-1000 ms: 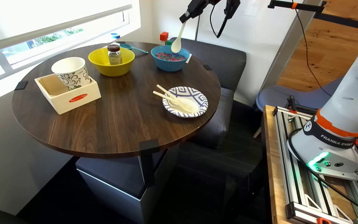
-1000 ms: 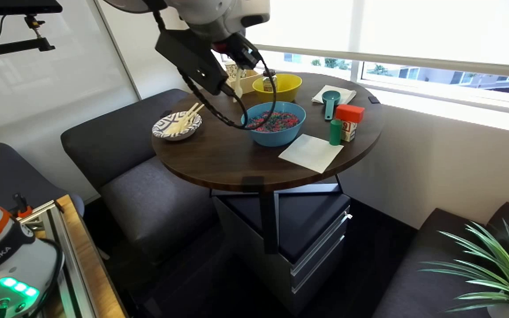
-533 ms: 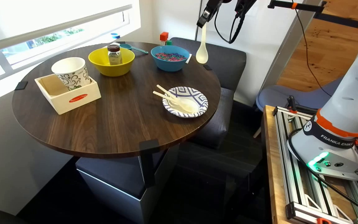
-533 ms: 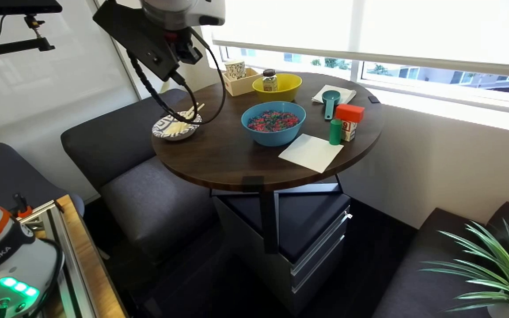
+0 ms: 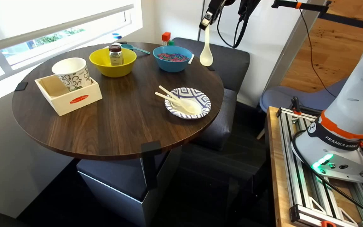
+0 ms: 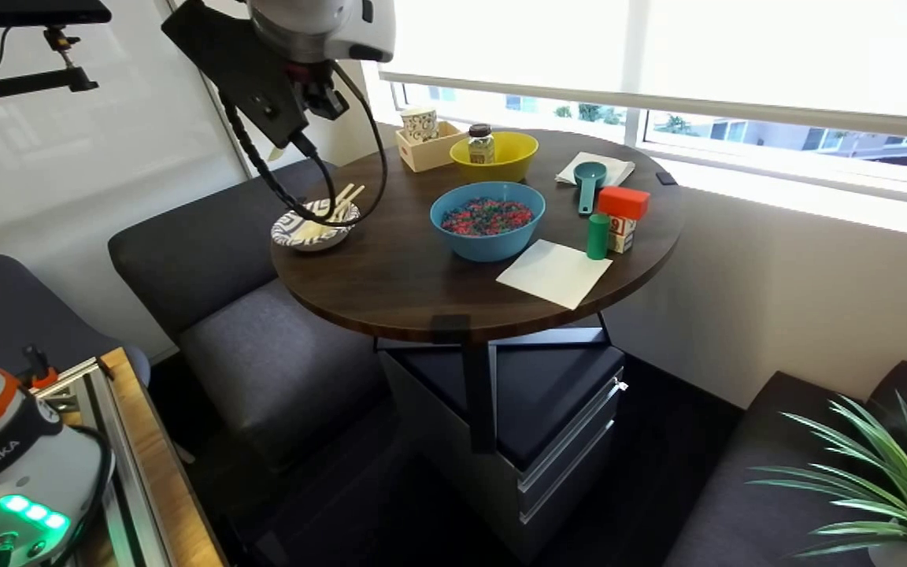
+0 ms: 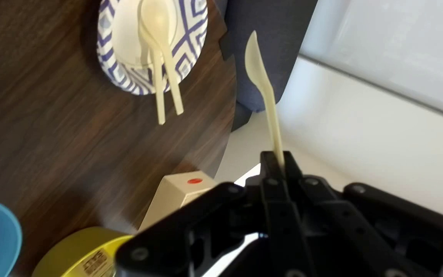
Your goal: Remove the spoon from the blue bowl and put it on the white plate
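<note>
hanging from fingers (image 7: 292,169), pale spoon (image 5: 206,49), long axis steep, scoop pointing down

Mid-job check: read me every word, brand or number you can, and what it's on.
"FRANKA EMIKA": on the robot base.
"9": on the red-topped container; other marks there blurred.
Red oval on the wooden box: too small to read.
Jar label: too blurred.
Base emblem: too small.
Patterned cup: no lettering I can make out.
</note>
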Controlling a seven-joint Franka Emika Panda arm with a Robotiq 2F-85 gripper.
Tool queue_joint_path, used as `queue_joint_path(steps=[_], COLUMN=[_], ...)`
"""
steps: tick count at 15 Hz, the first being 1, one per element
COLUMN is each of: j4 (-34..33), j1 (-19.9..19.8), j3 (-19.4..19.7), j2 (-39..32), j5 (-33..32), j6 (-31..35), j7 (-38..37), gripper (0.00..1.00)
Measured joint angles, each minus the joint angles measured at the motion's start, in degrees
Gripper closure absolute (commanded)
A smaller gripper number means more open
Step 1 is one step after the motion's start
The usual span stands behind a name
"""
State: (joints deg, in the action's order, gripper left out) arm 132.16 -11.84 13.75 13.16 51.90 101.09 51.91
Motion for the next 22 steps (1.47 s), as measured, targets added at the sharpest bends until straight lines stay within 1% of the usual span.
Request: queue_joint_path(steps=[3,6,8,10,14,18,22], j4=[2.36,6.96,9.64,11.19,11.78,11.91,12.03], j1=[-0.38,0.13,0.83,1.64,2.89,3.25,4.41], j3=[0.05,-1.62,-3.12,-3.99,-4.19,-4.36,-5.57], j2=[-0.44,-1.04,-1.51,-1.8,-1.77,-1.73,-2.53], j5=[3.45,5.68,5.84,5.81,5.81,5.81,5.78], j6=[10.73,23.37,29.5,30.63,27.19,27.25,28.15], j7=[-1.0,-3.4,-6.7,-9.84,-13.76,-15.54,-17.01], gripper=[0.99,0.99,0.99,0.99,0.99,0.99,0.99])
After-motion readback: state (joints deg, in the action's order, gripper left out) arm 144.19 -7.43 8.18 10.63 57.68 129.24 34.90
